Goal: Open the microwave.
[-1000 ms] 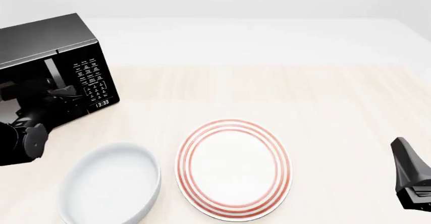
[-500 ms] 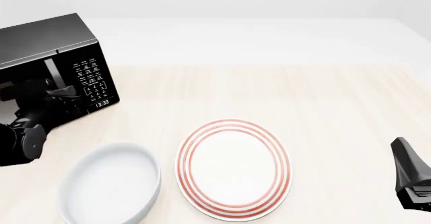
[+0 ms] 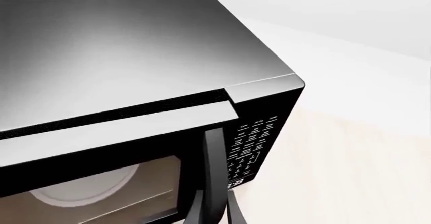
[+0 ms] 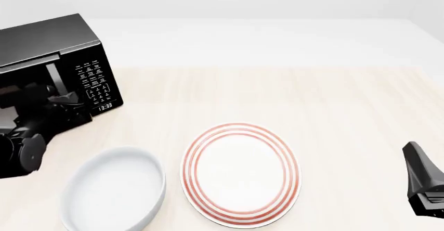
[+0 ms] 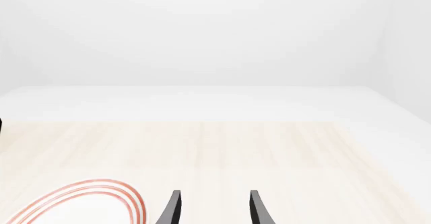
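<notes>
The black microwave (image 4: pixel 66 49) stands at the table's far left, its button panel (image 4: pixel 95 82) and clock facing right-front. In the left wrist view the microwave (image 3: pixel 121 52) fills the frame. Its door (image 3: pixel 101 138) stands a crack away from the body, and the grey turntable (image 3: pixel 88 188) shows through the window. My left gripper (image 4: pixel 64 98) is shut on the vertical door handle (image 3: pixel 213 158), with the dark fingertips (image 3: pixel 233 215) showing on either side of it. Far from the oven, my right gripper (image 5: pixel 215 209) hangs open and empty at the front right (image 4: pixel 423 181).
A white bowl (image 4: pixel 114 189) sits at the front left, just below my left arm. Beside it at the front centre lies a white plate with red rings (image 4: pixel 240 175), whose rim also shows in the right wrist view (image 5: pixel 88 199). Pale wooden tabletop (image 4: pixel 333 111) stretches to the right.
My left arm has drawn back a little toward the table's front with the handle in its grip, and the door has come slightly away from the body. The right arm has not moved.
</notes>
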Controlling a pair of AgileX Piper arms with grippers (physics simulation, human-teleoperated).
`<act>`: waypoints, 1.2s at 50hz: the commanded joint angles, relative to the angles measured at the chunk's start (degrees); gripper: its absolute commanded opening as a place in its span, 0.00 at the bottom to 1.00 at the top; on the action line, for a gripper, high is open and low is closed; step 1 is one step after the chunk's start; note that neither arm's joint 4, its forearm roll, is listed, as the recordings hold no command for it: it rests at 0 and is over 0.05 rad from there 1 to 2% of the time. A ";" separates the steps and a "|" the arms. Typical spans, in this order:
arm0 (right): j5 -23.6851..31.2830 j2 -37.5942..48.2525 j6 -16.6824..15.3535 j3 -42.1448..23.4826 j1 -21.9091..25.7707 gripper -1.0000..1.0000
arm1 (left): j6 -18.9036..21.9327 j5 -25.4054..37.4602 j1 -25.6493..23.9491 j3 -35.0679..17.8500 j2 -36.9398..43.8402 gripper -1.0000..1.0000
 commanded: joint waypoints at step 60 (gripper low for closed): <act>0.00 0.00 0.00 0.00 0.00 1.00 | -0.56 -8.73 -2.54 7.41 -5.37 0.00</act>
